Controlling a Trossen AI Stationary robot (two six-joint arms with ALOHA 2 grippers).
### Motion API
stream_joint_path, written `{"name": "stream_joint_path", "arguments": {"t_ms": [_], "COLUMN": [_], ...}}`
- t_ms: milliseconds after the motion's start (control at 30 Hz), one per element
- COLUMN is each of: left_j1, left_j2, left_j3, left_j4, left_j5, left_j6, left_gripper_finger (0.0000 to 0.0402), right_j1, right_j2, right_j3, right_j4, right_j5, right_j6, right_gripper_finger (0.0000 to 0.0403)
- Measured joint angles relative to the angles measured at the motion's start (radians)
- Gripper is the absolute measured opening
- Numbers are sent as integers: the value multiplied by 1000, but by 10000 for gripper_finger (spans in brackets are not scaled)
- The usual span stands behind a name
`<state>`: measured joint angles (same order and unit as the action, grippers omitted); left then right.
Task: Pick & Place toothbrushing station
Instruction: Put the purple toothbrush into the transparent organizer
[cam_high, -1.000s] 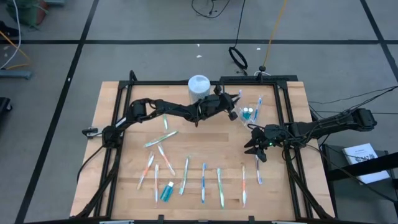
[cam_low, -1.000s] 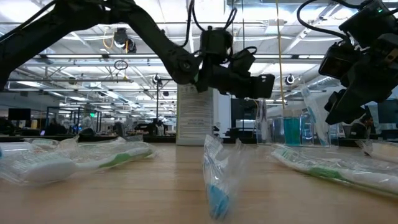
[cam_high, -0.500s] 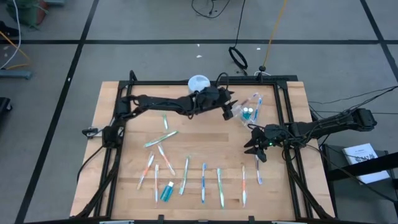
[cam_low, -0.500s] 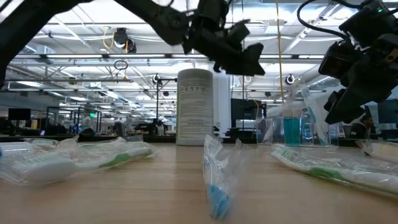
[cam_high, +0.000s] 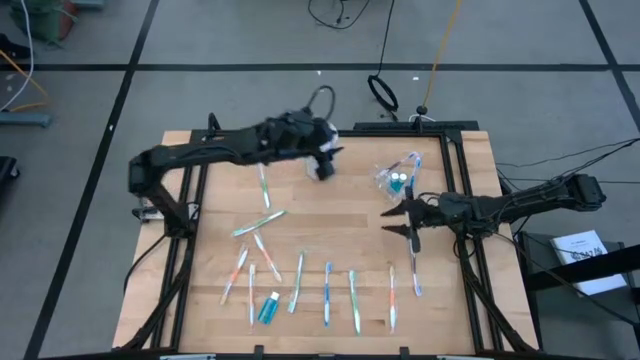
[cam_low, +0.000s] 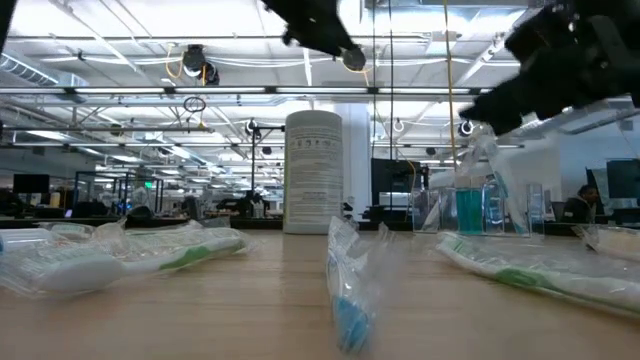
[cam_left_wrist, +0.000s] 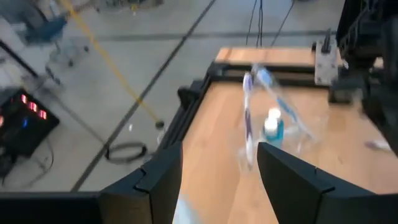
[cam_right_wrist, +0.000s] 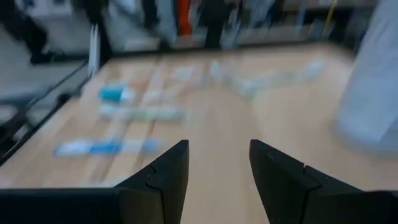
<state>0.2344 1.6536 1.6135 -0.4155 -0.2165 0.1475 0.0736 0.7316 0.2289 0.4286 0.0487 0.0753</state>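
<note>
A small clear cup (cam_high: 397, 178) stands on the table at the far right, holding toothbrushes and teal tubes. It also shows in the left wrist view (cam_left_wrist: 272, 126) and the low view (cam_low: 468, 208). Several wrapped toothbrushes (cam_high: 327, 290) and a teal tube (cam_high: 268, 308) lie flat on the near half of the table. My left gripper (cam_high: 325, 163) is open and empty, raised over the far middle, to the left of the cup. My right gripper (cam_high: 398, 220) is open and empty, just on the near side of the cup.
A tall white canister (cam_low: 313, 170) stands at the far middle, mostly under my left arm in the high view. Two more toothbrushes (cam_high: 259, 222) lie left of centre. A black frame (cam_high: 455, 140) borders the table's far and right sides.
My left gripper has drawn back from the cup toward the table's left and has risen high, passing over the white canister. My right gripper has risen and shifted a little toward the left and far side. The cup and the toothbrushes on the table have stayed put.
</note>
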Motion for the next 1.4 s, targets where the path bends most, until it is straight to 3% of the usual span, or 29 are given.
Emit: {"name": "stream_joint_path", "arguments": {"t_ms": [133,267,433,600,700,800,867,1000,1200,1300,1400], "left_j1": [15,41,89,131,141,148,148,147,139,139,139], "left_j2": [-99,-169,-221,-264,-289,-303,-303,-303,-302,-302,-299], "left_j3": [0,-3,-79,-226,-327,-399,-417,-420,-421,-421,-421], "left_j4": [-162,-262,-262,-236,-137,-54,-49,-45,-14,12,38], "left_j5": [-2,-2,-2,-2,-3,7,11,15,16,17,17], "left_j6": [-43,-44,-37,-80,-79,-79,-81,-75,-62,-38,-29], "left_gripper_finger": [214,214,214,214,214,214,214,214,214,214,214], "right_j1": [-10,12,40,60,92,129,154,202,292,361,413], "right_j2": [9,86,273,436,465,479,481,482,485,487,487], "right_j3": [0,10,99,262,387,505,551,584,584,583,583], "right_j4": [252,370,419,233,-49,-361,-550,-806,-1129,-1214,-1262], "right_j5": [118,56,115,118,234,388,395,276,-133,-246,-259], "right_j6": [30,1,-2,16,69,232,360,677,1135,1118,932], "right_gripper_finger": [164,164,164,164,164,164,164,164,164,164,164]}}
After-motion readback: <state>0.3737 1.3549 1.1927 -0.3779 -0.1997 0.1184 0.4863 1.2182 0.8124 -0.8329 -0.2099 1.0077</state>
